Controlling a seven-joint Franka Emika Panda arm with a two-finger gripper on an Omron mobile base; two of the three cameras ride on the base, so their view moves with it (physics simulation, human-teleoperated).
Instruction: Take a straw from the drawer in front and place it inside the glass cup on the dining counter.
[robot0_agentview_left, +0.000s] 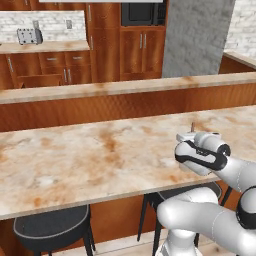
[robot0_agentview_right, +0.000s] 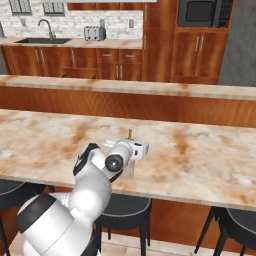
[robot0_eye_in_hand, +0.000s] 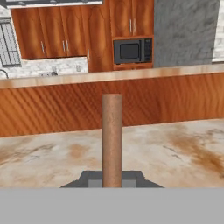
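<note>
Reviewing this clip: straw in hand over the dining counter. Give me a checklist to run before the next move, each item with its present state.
1. Straw clamped in the gripper: ok, it rises from between the fingertips.
2. Straw upright: ok, its tip sticks up above the hand.
3. Hand over the dining counter: ok.
4. Glass cup located: cannot tell for sure; something pale and clear sits just beneath the wrist.
5. Straw lined up over the cup: cannot tell.
6. Straw inside the cup: not ok, not yet done.
</note>
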